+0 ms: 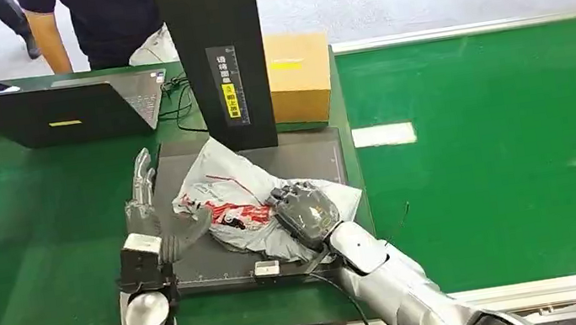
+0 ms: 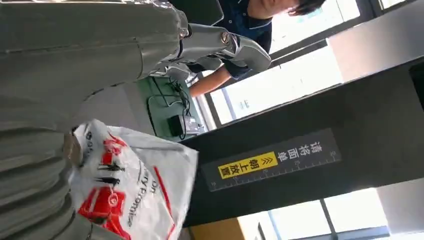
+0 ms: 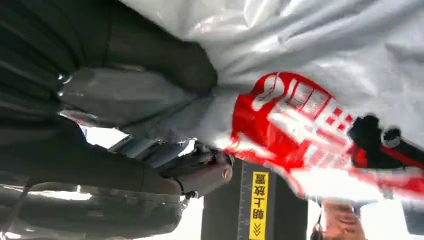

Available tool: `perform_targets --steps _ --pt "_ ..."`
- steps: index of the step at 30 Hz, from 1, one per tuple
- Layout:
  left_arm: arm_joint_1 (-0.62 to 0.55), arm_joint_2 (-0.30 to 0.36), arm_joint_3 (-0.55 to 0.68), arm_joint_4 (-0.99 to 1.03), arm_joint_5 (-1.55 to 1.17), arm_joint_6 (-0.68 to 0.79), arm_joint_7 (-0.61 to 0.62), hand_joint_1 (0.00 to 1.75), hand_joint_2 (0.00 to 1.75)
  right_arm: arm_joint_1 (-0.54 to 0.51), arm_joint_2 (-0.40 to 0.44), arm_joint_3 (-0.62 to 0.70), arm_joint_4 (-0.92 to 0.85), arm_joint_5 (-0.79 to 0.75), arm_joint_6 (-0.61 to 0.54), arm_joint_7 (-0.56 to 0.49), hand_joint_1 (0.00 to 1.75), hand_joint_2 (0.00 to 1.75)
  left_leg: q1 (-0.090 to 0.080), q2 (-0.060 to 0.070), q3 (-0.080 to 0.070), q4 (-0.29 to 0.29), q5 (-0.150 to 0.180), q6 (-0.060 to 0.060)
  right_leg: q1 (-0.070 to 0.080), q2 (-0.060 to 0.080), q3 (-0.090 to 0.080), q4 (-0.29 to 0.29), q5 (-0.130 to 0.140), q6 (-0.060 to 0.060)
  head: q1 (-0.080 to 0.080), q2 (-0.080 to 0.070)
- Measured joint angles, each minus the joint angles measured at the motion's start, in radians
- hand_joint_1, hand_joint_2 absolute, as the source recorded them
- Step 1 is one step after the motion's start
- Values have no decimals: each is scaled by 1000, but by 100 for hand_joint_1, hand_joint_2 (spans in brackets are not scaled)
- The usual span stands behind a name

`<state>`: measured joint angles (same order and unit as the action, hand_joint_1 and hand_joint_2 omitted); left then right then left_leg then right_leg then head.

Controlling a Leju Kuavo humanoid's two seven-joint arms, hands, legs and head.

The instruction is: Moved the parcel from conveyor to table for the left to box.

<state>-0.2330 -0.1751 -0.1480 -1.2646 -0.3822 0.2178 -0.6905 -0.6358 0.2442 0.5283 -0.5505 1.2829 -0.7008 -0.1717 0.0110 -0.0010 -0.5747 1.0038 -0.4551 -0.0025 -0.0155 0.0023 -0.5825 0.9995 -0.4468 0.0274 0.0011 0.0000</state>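
You have one parcel point(image 1: 230, 196), a white bag with red print, lying at frame centre on the one dark scanner plate point(image 1: 313, 155) of the green counter point(image 1: 40, 240), below the black post point(image 1: 224, 61). Right robot hand point(image 1: 304, 211) lies on the parcel's right part, fingers curled over it; left robot hand point(image 1: 159, 227) is spread, thumb touching the parcel's left edge. Upper frame: one cardboard box point(image 1: 300, 76), one laptop point(image 1: 56, 110).
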Motion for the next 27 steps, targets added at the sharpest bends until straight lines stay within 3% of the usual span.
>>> perform_targets --steps 5,6,15,16,21,27 --pt "-9 -1 0 8 0 -2 -3 0 175 1 5 -34 -8 13 -2 -28 0 175 0 0 0 0 0 0 0 0 0 0 0 0 0 0" --pt "-10 -1 0 10 2 -2 -4 0 175 2 6 -41 -10 12 -2 -34 0 0 0 0 1 0 0 0 0 0 0 0 0 0 0 0" --pt "-14 -1 -1 26 15 15 -8 0 175 35 11 -128 -61 -25 -2 -151 0 0 0 0 1 0 0 0 0 0 0 0 0 0 0 0" --pt "-14 -1 -1 27 16 19 -8 0 175 44 12 -145 -71 -62 -3 -197 0 175 0 0 0 0 0 0 0 0 0 0 0 0 0 0" --pt "-11 -1 -3 27 16 28 -8 0 175 73 25 -213 -126 -283 -2 -357 0 175 0 0 -1 0 0 0 0 0 -1 0 0 0 0 0" --pt "3 1 -3 27 12 35 -8 0 175 132 11 -208 -278 -502 42 -364 0 175 0 0 -1 0 0 0 0 0 -1 0 0 0 0 0"
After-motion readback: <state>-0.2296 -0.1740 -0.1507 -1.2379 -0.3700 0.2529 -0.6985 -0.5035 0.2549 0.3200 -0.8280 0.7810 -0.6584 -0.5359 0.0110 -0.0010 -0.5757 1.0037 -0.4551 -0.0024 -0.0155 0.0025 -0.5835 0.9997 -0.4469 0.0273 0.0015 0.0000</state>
